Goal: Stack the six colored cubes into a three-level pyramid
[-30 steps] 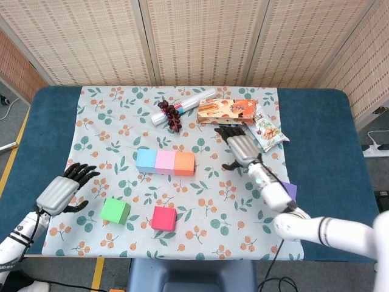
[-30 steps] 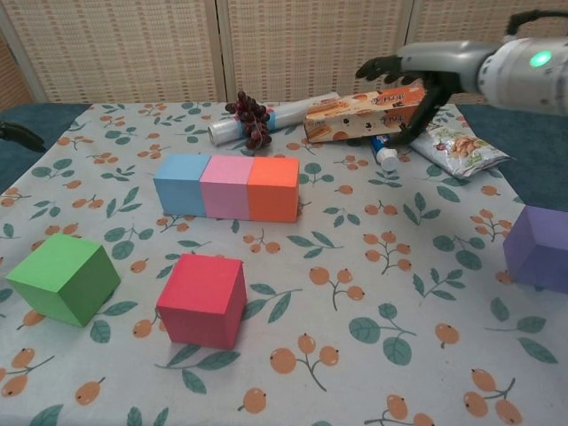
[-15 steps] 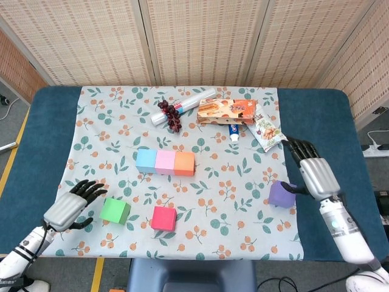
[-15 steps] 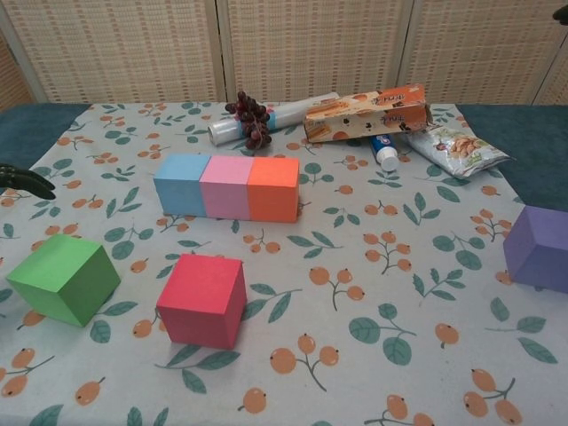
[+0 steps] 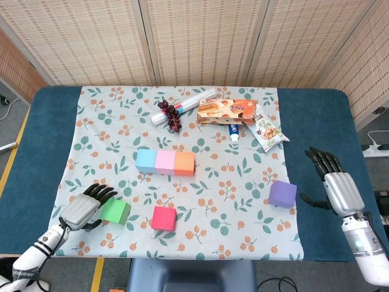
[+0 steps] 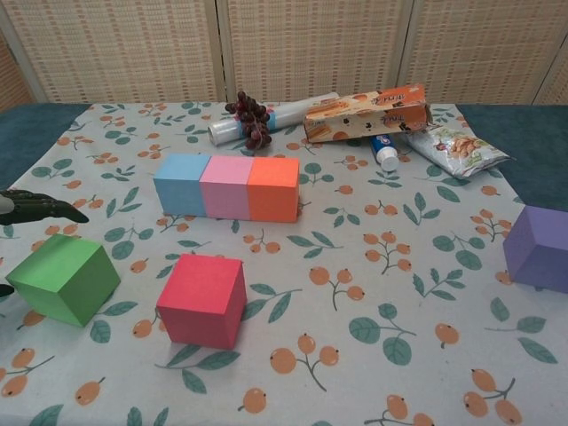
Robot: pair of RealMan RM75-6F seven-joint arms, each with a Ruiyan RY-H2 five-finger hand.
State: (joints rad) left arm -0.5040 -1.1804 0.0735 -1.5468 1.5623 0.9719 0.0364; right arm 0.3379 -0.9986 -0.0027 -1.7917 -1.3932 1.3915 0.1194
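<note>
- Your left hand [image 5: 85, 208] sits just beside the green cube [image 5: 115, 211], fingers spread and holding nothing. If you close from this side-on angle, you risk nudging the cube away across the floral cloth [image 5: 109, 131] rather than wrapping it.
- Your right hand [image 5: 337, 185] hangs released over the blue table [image 5: 322, 121], near the purple cube [image 5: 282, 193] but apart from it. Reaching in low from there could push that cube off the cloth edge.
- The base row of 3, the blue cube [image 5: 146, 160], pink cube [image 5: 165, 161] and orange cube [image 5: 185, 162], stands touching in a line. Setting a second-level cube down off-centre or too hard could split that row.
- The red cube [image 5: 163, 217] lies close to the green one; a wide sweep with the left arm could knock it.
- Compared with 0.5 s ago, your left hand has moved in towards the green cube, and your right hand has drawn back from the purple cube. No cube has shifted.
</note>
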